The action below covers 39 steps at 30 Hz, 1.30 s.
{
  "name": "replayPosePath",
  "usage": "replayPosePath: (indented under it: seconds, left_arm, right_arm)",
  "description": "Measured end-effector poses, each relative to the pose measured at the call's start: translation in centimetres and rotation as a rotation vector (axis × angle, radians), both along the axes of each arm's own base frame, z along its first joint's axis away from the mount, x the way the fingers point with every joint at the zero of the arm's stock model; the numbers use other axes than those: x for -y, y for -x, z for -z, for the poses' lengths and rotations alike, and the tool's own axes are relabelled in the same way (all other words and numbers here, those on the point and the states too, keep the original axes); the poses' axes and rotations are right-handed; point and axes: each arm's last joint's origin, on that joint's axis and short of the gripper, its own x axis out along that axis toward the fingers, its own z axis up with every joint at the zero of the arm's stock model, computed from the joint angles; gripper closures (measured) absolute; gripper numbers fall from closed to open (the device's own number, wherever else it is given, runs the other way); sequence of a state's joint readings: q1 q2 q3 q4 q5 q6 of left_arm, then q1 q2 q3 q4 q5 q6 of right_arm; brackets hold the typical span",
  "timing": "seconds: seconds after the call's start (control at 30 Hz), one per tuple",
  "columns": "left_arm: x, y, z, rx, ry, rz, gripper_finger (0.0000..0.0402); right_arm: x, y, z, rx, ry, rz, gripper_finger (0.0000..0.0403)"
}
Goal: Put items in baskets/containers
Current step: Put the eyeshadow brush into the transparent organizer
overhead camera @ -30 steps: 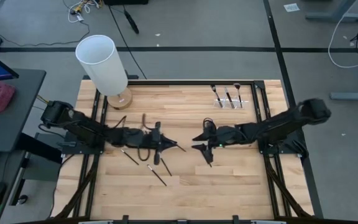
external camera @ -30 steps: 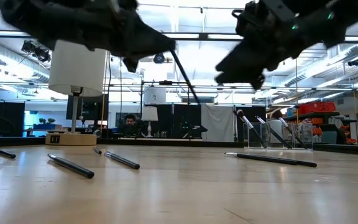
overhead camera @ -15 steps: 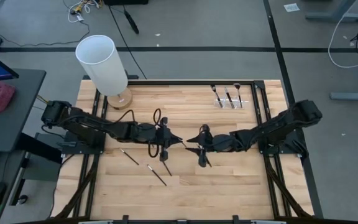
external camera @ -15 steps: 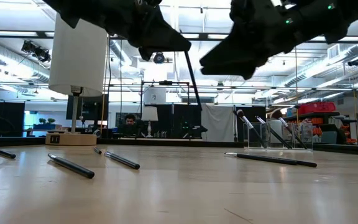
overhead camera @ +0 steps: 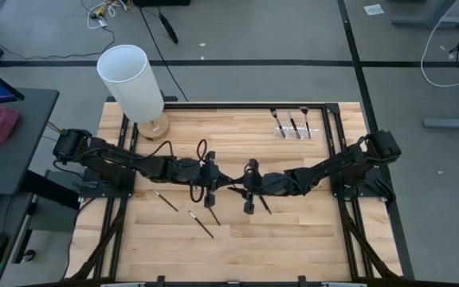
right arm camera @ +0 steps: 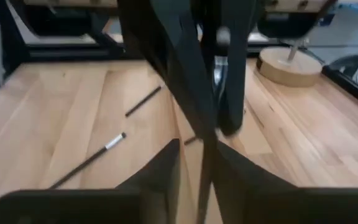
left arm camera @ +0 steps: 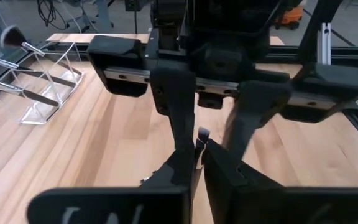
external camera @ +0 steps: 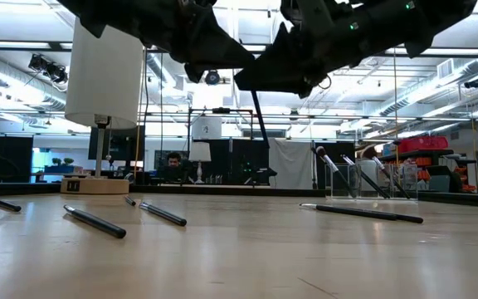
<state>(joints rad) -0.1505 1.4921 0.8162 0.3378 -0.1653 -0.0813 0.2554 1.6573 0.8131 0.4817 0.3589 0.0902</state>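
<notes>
A thin dark brush (external camera: pixel 258 115) hangs in the air over the middle of the table, and my left gripper (overhead camera: pixel 223 182) is shut on it. My right gripper (overhead camera: pixel 239 189) faces it tip to tip, open. Its fingers (right arm camera: pixel 166 168) stand on either side of the brush's handle (right arm camera: pixel 202 168), and I see no touch. More brushes lie flat on the wood (overhead camera: pixel 166 201) (overhead camera: pixel 200 225) (external camera: pixel 363 213). The clear holder (overhead camera: pixel 293 127) stands at the far right with three brushes leaning in it. My left gripper pinches the brush between its two fingertips, close to the silver ferrule (right arm camera: pixel 219 62). The fingers come nearly level from the table's left and lie across the brush. The brush is clear of the table, and its handle (external camera: pixel 261 124) hangs slanting below the fingers.
A tall white cylinder (overhead camera: pixel 130 80) on a round wooden base (overhead camera: pixel 156 127) stands at the table's far left. Black frame rails (overhead camera: pixel 337 143) run along the table's sides. Bare wood lies along the near edge (overhead camera: pixel 293 247).
My right gripper has moved toward the table's left, up to my left gripper, has rolled, and its fingers have narrowed around the brush. My left gripper at first rose a little and moved right with the brush, then kept still. The brush now hangs steeper.
</notes>
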Motion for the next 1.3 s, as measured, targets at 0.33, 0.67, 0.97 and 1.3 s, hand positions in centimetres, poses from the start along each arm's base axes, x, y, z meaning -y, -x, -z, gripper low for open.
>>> replayPosePath:
  seconds: [0.33, 0.67, 0.97, 1.3]
  left_arm:
    - [-0.1, 0.0, 0.1, -0.009, -0.024, -0.002, 0.0335]
    - [-0.5, 0.8, 1.6, -0.144, -0.065, -0.127, 0.0253]
    - [-0.7, 2.2, 3.8, -0.014, 0.001, -0.148, 0.0237]
    - [-0.1, 2.9, 4.6, 0.031, 0.069, -0.140, 0.0236]
  right_arm:
    - [-0.4, 1.0, 0.2, -0.025, -0.044, 0.082, 0.0385]
    - [1.9, 8.9, -2.1, 0.027, -0.067, 0.486, 0.0392]
    - [9.3, 14.9, -5.6, -0.006, 0.048, 0.874, 0.0392]
    - [17.0, 18.2, -2.5, -0.196, 0.075, 1.144, 0.0392]
